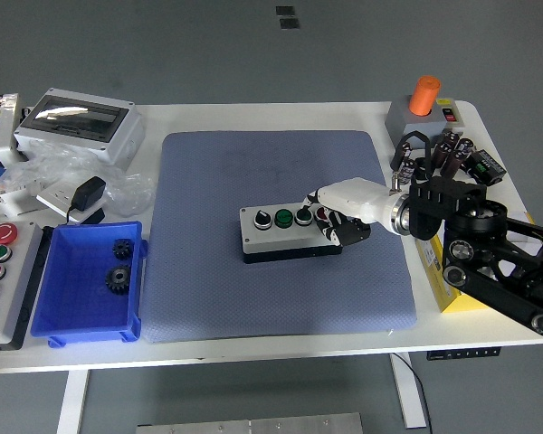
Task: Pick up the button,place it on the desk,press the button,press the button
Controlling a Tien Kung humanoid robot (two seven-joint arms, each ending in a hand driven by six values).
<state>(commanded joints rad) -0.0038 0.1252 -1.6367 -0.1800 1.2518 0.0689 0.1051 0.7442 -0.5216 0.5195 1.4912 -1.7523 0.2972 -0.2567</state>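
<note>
Lying flat on mat (208,271): grey button box (285,233), red button apparently under robot hand (338,213).

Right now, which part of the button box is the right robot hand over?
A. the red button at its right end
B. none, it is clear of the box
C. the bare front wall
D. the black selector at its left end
A: the right robot hand covers the red button at the button box's right end.

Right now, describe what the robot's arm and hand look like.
Only the right arm shows. It is black, built of chunky round joints and open struts with silver bolt heads. A silver ring sits at the wrist. The right robot hand has a smooth white shell over the back, with black parts underneath.
</note>
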